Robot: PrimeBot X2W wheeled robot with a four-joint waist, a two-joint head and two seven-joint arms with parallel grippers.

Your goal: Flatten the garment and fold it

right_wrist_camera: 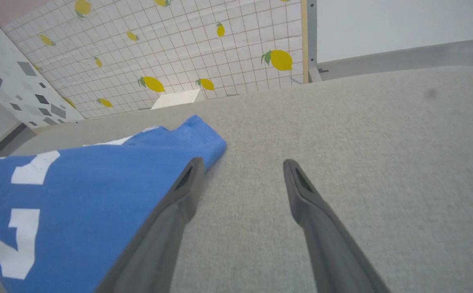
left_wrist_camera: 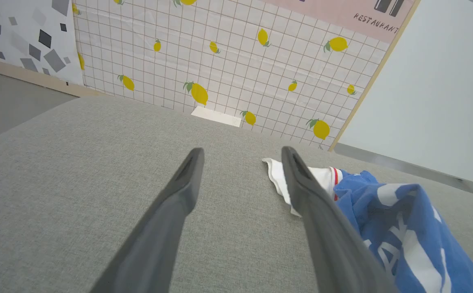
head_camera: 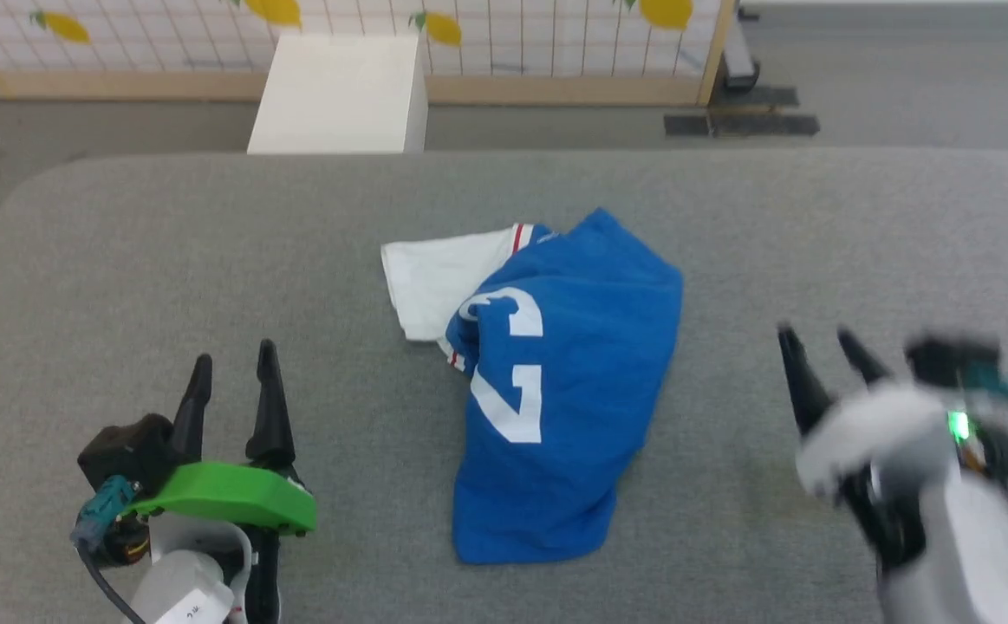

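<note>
Bench (head_camera: 122,260): grey fabric top, carries everything.
Garment (head_camera: 573,390): crumpled blue heap at bench ctr, white numeral up; white sleeve (head_camera: 434,277) sticks out at 10 o'clock.
L jaws: released, empty, at 9 o'clock of heap, well apart.
R jaws: released, empty, at 3 o'clock, apart.
Tip: prob. best to pinch one layer per side, e.g. sleeve and far blue edge, then pull apart low.

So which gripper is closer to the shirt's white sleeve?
The left gripper, with the green cover; the white sleeve sticks out on its side of the shirt.
</note>
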